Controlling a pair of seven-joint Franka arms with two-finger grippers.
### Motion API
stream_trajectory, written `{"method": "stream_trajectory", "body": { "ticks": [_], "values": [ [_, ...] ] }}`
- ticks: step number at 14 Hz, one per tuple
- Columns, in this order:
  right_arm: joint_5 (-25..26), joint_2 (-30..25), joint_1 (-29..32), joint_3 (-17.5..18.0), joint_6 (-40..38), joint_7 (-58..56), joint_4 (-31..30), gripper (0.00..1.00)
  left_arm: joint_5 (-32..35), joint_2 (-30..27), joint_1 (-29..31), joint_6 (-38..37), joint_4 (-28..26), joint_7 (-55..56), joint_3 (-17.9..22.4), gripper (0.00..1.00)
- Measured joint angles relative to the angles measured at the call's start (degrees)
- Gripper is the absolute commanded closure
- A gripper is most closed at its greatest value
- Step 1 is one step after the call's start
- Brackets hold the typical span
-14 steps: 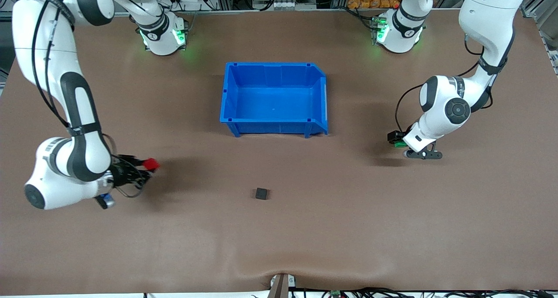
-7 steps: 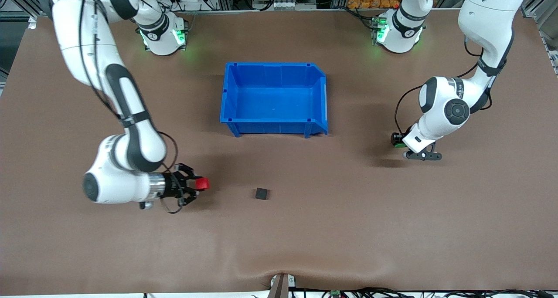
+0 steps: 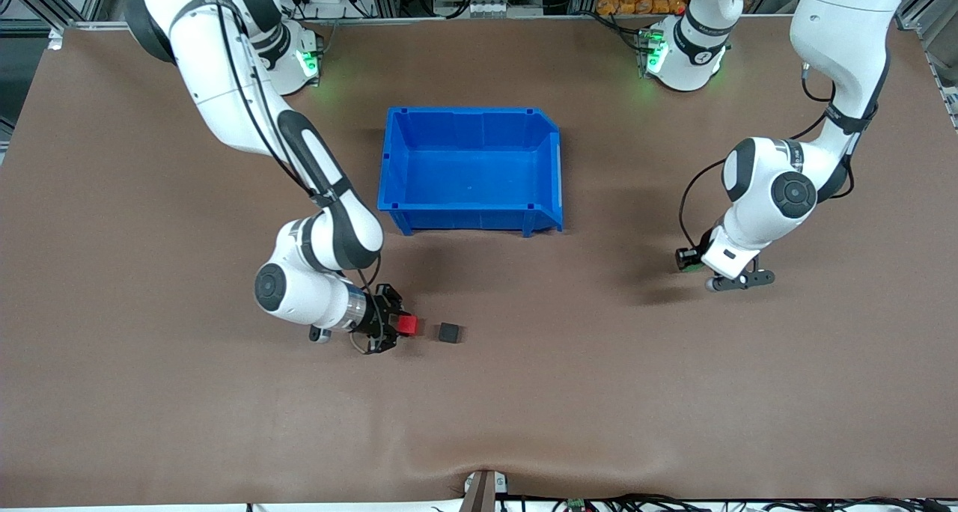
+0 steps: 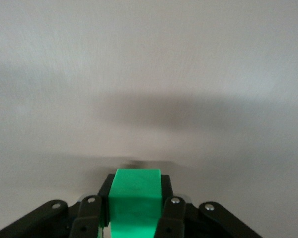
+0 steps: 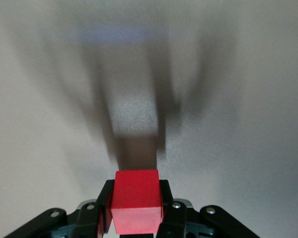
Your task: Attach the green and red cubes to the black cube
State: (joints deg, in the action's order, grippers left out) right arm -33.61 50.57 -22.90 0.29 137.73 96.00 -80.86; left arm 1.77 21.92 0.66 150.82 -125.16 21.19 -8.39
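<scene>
While both coloured cubes are already picked up, neither is attached yet. The right tool (image 3: 395,325) pinches the red cube (image 3: 406,325) just beside the black cube (image 3: 449,333) on the counter (image 3: 599,392). The left tool (image 3: 688,260) pinches the green cube (image 4: 135,206), well apart toward the left arm's end.

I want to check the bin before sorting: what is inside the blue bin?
Nothing shows inside the blue bin: its whole blue floor is visible and bare. Only a strip along the wall nearest the camera is hidden.
</scene>
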Motion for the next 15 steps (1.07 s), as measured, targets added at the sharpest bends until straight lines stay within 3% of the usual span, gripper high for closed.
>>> {"method": "stream_trajectory", "body": {
  "ticks": [6, 11, 12, 13, 14, 15],
  "values": [
    [-1.91, 1.27, -2.17, 0.01, 3.36, 1.58, 0.3, 1.0, 0.0, 0.06, -2.48, -0.03, 7.01, 26.55, -1.42, 1.0],
    [-2.09, 2.64, -3.46, 0.03, 4.61, 2.64, 2.27, 1.0, 0.0, 3.05, -4.15, -1.57, 13.25, 41.23, -1.56, 1.0],
    [-2.1, 2.84, -3.95, 0.03, 5.79, 3.47, 2.33, 0.95, 0.0, 4.1, -4.6, -3.46, 15.4, 44.08, -1.62, 1.0],
    [-2.1, 2.98, -4.44, 0.02, 6.67, 3.88, 2.39, 0.54, 0.0, 5.36, -5.42, -6.17, 18.01, 46.74, -1.65, 1.0],
    [-2.1, 3.14, -4.89, 0.01, 7.16, 3.88, 2.56, 0.05, 0.0, 6.74, -6.54, -9.21, 20.9, 49.36, -1.67, 1.0],
    [-1.95, 3.44, -5.35, 0.0, 7.19, 3.85, 2.64, 0.0, 0.0, 8.02, -7.58, -12.11, 23.76, 52.0, -1.69, 1.0]
  ]
}}
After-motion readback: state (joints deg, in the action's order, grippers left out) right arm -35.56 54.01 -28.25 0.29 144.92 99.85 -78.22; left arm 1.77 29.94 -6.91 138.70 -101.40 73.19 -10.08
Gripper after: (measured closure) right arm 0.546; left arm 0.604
